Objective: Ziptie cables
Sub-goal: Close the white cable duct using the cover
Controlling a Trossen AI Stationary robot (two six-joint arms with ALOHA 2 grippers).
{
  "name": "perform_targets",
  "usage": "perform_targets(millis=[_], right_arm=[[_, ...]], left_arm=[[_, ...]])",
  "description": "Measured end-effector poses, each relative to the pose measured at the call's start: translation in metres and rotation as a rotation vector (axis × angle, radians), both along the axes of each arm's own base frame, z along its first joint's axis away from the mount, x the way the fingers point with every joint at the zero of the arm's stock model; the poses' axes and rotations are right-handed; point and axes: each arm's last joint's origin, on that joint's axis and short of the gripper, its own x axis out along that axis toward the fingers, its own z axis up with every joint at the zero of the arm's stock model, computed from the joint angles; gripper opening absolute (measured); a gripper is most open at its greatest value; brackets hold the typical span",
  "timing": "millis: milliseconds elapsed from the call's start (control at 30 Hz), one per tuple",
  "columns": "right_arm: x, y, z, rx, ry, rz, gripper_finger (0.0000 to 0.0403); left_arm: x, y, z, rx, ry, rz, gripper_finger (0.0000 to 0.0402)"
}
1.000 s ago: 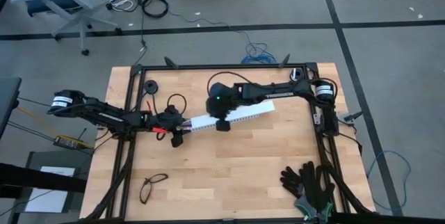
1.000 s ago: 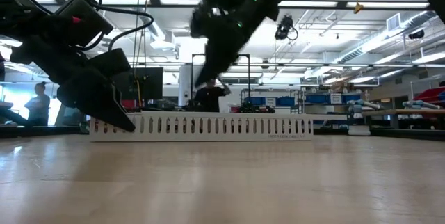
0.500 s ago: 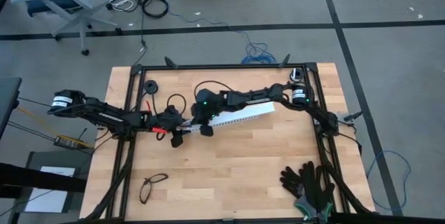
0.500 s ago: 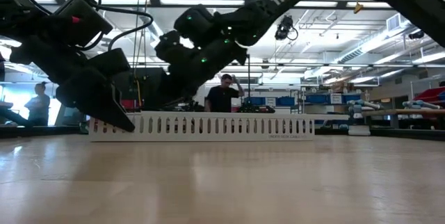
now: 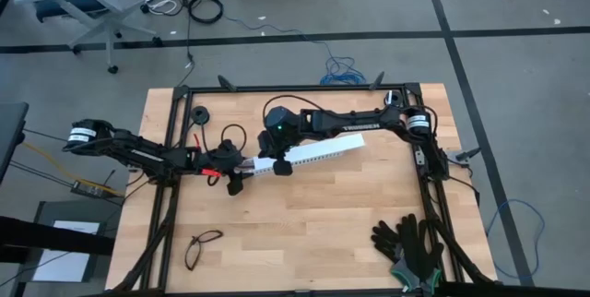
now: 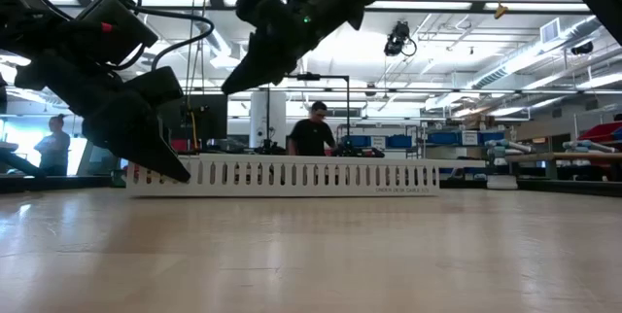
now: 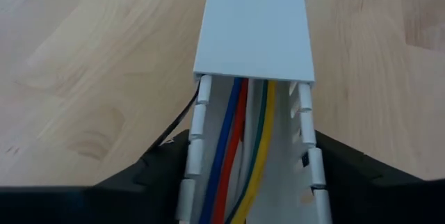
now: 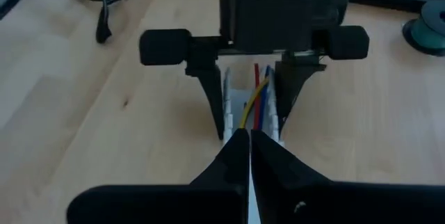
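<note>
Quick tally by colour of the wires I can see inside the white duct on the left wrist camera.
Thin blue wire: 1
Thin red wire: 1
Thin green wire: 1
Thin yellow wire: 1
Total: 4, all lying inside the white slotted plastic duct.

Rail (image 5: 309,155) mid-table, left gripper (image 5: 241,170) straddling its end, right gripper (image 5: 280,161) just above; gloves (image 5: 410,246) and glasses (image 5: 203,244) near front edge.

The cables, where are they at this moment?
The cables lie inside the white slotted duct in the middle of the table; their exposed ends show at its left end, between the left pincer's fingers.
</note>
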Motion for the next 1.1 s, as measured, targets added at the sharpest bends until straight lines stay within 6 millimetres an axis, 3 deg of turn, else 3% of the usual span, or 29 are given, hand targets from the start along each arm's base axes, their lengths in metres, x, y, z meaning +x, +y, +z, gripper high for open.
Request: perform_targets(millis=[233,400,567,733,933,1100], right_arm=[[-0.005,-0.002,-0.004,-0.04,0.073,-0.058,0.0],[-0.006,-0.005,-0.005,-0.038,0.08,-0.066,0.0],[-0.017,-0.012,-0.02,-0.011,0.085,-0.106,0.0],[-0.056,-0.018,-0.024,0.022,-0.016,-0.208,0.0],[-0.123,-0.022,-0.026,0.061,-0.086,-0.36,0.0],[-0.157,-0.018,-0.043,0.12,-0.052,-0.431,0.0]], left_arm=[[0.0,0.0,0.0,-0.009,-0.004,0.008,0.028],[0.0,0.0,0.002,-0.014,-0.014,0.012,0.0281],[-0.002,-0.002,0.01,-0.006,-0.058,-0.008,0.027],[-0.009,-0.005,0.023,0.01,-0.105,-0.022,0.0254],[-0.019,-0.007,0.037,0.006,-0.166,-0.032,0.0243],[-0.031,-0.007,0.032,-0.075,-0.078,0.035,0.0243]])
